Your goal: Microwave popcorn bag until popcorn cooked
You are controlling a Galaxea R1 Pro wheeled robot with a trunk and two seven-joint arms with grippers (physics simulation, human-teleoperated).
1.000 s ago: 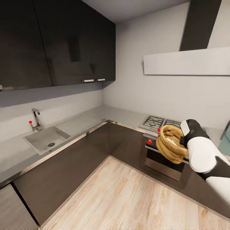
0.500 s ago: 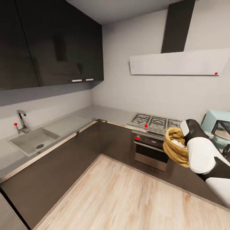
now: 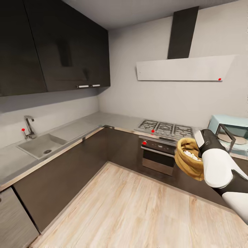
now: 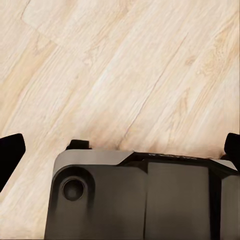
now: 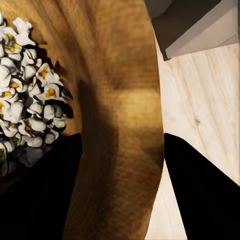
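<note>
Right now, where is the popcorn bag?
In the head view, the popcorn bag hangs at the right, held by the right gripper before the oven, left of the microwave.

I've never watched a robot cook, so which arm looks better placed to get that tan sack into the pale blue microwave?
The right. Its hand already grips the tan cloth sack by the rim, on the pale blue microwave's side. The left hand hangs over the wooden floor.

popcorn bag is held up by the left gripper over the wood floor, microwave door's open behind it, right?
Not quite: the popcorn bag is held by the right gripper, not the left. The right wrist view shows its fingers either side of the bag's rim. The rest stands: wood floor below, microwave door open behind, per the head view.
</note>
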